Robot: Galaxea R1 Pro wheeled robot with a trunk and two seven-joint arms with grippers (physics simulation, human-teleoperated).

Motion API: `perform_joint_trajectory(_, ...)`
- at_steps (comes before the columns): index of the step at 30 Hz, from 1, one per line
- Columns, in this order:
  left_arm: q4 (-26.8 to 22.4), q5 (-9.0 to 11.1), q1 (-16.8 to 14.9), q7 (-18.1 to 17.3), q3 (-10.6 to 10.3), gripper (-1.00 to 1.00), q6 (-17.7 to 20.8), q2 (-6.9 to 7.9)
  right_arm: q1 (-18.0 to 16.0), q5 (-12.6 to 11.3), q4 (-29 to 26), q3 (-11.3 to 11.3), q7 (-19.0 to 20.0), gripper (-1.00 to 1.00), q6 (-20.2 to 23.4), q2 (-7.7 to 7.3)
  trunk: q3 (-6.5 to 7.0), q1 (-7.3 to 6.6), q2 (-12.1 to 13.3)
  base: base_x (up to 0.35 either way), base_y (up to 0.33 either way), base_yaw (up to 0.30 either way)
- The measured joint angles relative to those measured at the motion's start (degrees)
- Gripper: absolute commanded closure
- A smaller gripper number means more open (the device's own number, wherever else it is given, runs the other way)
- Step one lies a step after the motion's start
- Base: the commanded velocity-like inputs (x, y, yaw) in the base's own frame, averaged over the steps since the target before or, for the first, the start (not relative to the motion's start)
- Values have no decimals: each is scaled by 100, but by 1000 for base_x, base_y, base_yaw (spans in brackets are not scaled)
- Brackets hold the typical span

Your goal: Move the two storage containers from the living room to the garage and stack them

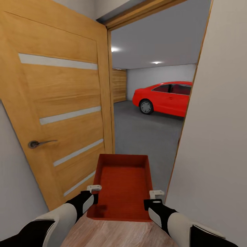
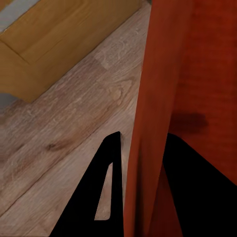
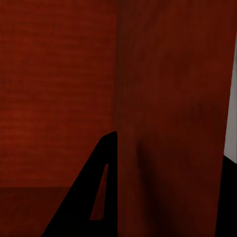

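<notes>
The left gripper clamps the near left wall of an orange-red, finely ribbed storage container, one black finger on each face of the wall. The right gripper pinches the opposite wall likewise (sloped, smooth plastic up close). Below lies pale wood plank floor. Left of the grippers stands a wooden door; beyond them, the garage's grey concrete floor and a glossy red car.
</notes>
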Motion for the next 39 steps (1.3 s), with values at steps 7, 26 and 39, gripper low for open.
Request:
perform_joint_trajectory(7,3,0,-1,-1,2,100,-1,-1,0,1,-9,0,-5,100,4,-5,0,0,0,204,236,-92)
perform_joint_trajectory(26,1,-30,0,0,21,100,3,-5,0,2,19,-5,18,100,-4,3,0,1,0,143,121,-211)
perform_joint_trajectory(39,1,-4,0,-3,2,100,0,0,0,0,-4,1,-3,100,2,-2,0,2,0,19,13,-37)
